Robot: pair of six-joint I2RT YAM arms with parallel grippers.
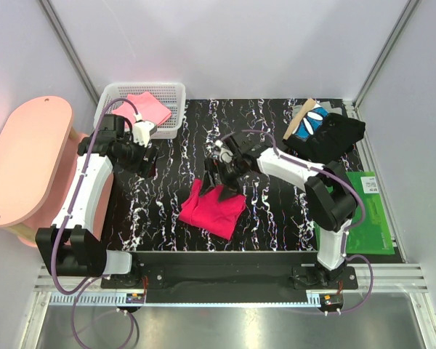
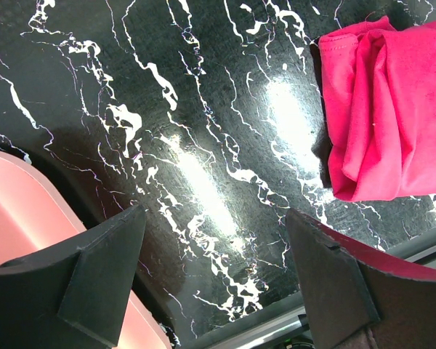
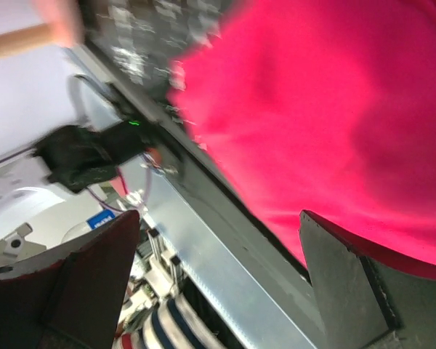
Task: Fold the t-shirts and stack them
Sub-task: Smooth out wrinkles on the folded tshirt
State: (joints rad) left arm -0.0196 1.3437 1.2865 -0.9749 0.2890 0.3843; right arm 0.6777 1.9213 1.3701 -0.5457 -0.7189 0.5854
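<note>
The crimson-red t-shirt (image 1: 212, 207) lies partly folded on the black marbled table, near its front middle. It also shows in the left wrist view (image 2: 381, 109) and fills about the right half of the right wrist view (image 3: 327, 109). My right gripper (image 1: 221, 177) is open and hangs just above the shirt's far edge, holding nothing. My left gripper (image 1: 147, 156) is open and empty over bare table, left of the shirt. A stack of folded shirts, black (image 1: 334, 137) and blue with white marks (image 1: 311, 123), sits at the back right. A lighter pink shirt (image 1: 147, 109) lies in the basket.
The white mesh basket (image 1: 176, 91) stands at the back left. A pink rounded stool (image 1: 22, 160) stands left of the table. A green mat (image 1: 367, 214) lies at the right front. The metal front rail (image 3: 225, 269) runs below the table edge.
</note>
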